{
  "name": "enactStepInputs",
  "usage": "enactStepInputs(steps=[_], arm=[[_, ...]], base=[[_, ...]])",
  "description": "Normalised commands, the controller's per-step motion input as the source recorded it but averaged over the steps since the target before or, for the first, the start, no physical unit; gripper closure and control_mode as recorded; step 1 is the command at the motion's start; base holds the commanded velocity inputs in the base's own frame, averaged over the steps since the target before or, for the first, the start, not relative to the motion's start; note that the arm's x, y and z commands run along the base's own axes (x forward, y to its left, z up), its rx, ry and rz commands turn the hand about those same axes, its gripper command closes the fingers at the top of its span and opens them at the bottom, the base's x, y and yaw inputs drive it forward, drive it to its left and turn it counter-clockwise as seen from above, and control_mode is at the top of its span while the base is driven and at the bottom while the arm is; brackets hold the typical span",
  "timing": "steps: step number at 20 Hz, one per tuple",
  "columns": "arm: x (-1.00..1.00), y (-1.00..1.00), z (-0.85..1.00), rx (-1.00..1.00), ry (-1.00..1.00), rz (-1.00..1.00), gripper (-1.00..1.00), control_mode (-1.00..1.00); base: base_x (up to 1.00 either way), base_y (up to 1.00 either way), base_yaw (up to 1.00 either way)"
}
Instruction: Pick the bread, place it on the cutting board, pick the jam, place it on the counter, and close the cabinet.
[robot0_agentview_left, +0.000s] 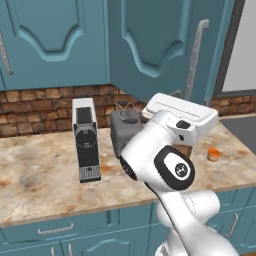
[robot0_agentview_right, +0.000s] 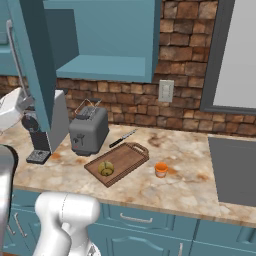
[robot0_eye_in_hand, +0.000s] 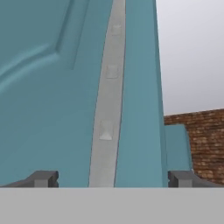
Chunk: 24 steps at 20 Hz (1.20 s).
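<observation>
Cabinet door (robot0_agentview_right: 31, 65) stands swung out from the open cabinet (robot0_agentview_right: 107, 35), with its long silver handle (robot0_eye_in_hand: 107, 109) dead ahead of the pincer (robot0_eye_in_hand: 111, 178). Pincer is spread wide, tips either side of the handle and door edge, pinching nothing. Bread (robot0_agentview_right: 105, 168) already sits on the board (robot0_agentview_right: 120, 160), near its end away from the handle. Jam (robot0_agentview_right: 161, 169) stands on the bench (robot0_agentview_right: 185, 185) just beside the board, apart from it. So the step in hand looks like closing the door.

To do it well: push on the door face or edge near the handle side, far from the hinge, and follow the door's arc rather than shoving straight. No need to pinch. Keep the arm's elbow clear of the toaster (robot0_agentview_right: 89, 131) and coffee machine (robot0_agentview_left: 86, 142) below. Push until the door sits flush.

Counts: one bread, one jam, one board, one open door, one toaster, one coffee machine, one knife (robot0_agentview_right: 122, 138) behind the board, one wall socket (robot0_agentview_right: 166, 90)
</observation>
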Motion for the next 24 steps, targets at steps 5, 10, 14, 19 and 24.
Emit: enactStepInputs(steps=[5, 10, 14, 19, 24], arm=[[0.28, -0.21, 0.00, 0.00, 0.00, -0.03, -1.00, -1.00], [0.26, -0.24, 0.00, 0.00, 0.00, -0.01, -1.00, -1.00], [0.29, -0.26, 0.00, 0.00, 0.00, 0.00, -1.00, -1.00], [0.30, -0.34, 0.00, 0.00, 0.00, 0.00, -1.00, -1.00], [0.21, -0.47, 0.00, 0.00, 0.00, 0.00, -1.00, -1.00]], base=[[0.00, 0.00, 0.00], [0.00, 0.00, 0.00], [0.00, 0.00, 0.00], [0.00, 0.00, 0.00], [0.00, 0.00, 0.00]])
